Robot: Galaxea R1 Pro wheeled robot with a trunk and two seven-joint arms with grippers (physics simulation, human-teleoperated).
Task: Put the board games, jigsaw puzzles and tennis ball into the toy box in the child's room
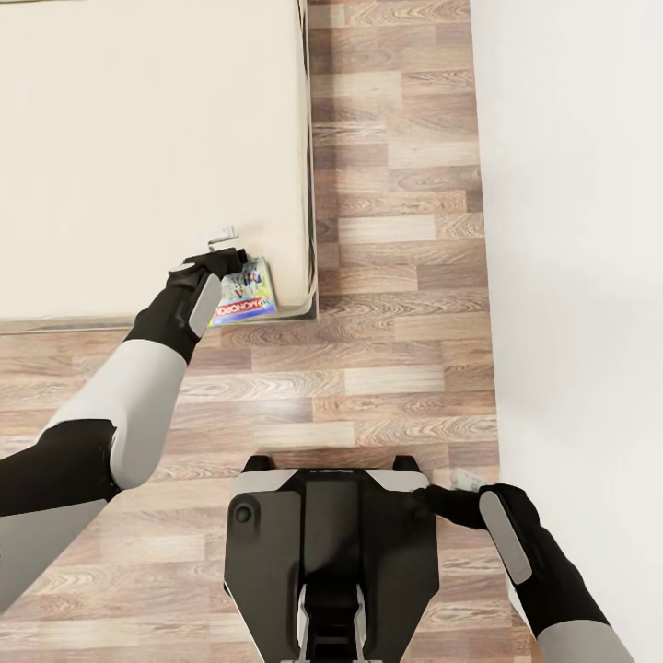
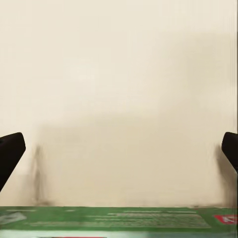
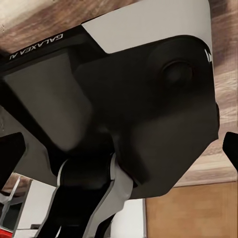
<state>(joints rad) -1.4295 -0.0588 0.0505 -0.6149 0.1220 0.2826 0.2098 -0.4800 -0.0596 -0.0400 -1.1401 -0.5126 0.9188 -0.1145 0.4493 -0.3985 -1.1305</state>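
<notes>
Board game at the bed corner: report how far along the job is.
Nothing looks finished from here; the toy box isn't in these views. In hand: the left gripper sits open over the green and white board game, which lies on the corner of the bed, not yet gripped. The right gripper hangs idle beside the robot base. Grasping and carrying remain.
</notes>
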